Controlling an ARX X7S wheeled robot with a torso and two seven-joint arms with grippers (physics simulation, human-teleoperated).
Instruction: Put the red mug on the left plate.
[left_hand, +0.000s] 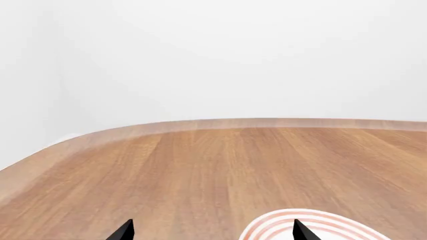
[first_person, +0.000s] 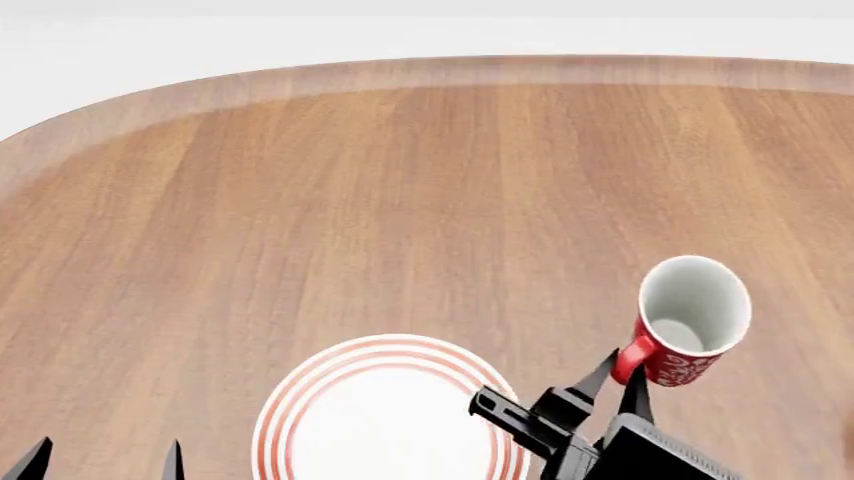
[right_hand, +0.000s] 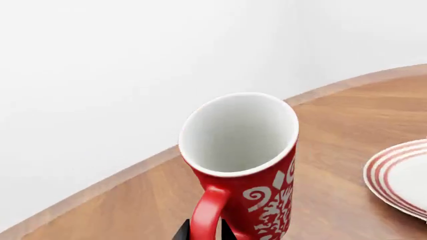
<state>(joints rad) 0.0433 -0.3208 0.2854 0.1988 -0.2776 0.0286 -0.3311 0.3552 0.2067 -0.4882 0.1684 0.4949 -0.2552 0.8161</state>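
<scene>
The red mug (first_person: 694, 318), with white scrollwork and a white inside, is at the right in the head view. My right gripper (first_person: 618, 380) is shut on its red loop handle (right_hand: 208, 212), one fingertip on each side. The mug's base is hidden in the right wrist view. The left plate (first_person: 387, 420), white with thin red rings, lies near the table's front, to the left of the mug and apart from it. My left gripper (first_person: 104, 462) stands open and empty low at the plate's left. In the left wrist view one of its fingertips (left_hand: 300, 231) overlaps the plate's rim (left_hand: 280, 220).
The wooden table's far edge (first_person: 441, 72) curves round at the back left, with a white wall behind it. In the right wrist view, the rim of a second ringed plate (right_hand: 400, 180) shows on the far side of the mug.
</scene>
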